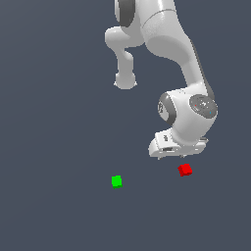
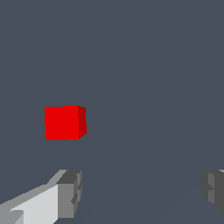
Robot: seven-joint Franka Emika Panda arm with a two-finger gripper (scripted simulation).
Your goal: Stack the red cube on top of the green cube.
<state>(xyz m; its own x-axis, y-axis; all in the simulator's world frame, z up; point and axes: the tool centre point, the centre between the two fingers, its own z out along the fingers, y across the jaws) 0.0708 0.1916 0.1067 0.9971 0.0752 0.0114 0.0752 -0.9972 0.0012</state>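
Note:
The red cube (image 1: 185, 169) lies on the dark grey floor, just below the white hand of my gripper (image 1: 172, 153) in the exterior view. The green cube (image 1: 116, 181) sits apart from it, toward the exterior view's left and slightly nearer the camera. In the wrist view the red cube (image 2: 64, 122) lies beyond the tip of one grey finger (image 2: 70, 192), outside the gap. My gripper (image 2: 142, 192) is open wide, with nothing between its fingers. The green cube is out of the wrist view.
The floor (image 1: 49, 147) is one plain dark grey surface with no edges in view. My white arm (image 1: 166, 34) reaches down from the top of the exterior view, over the area behind the cubes.

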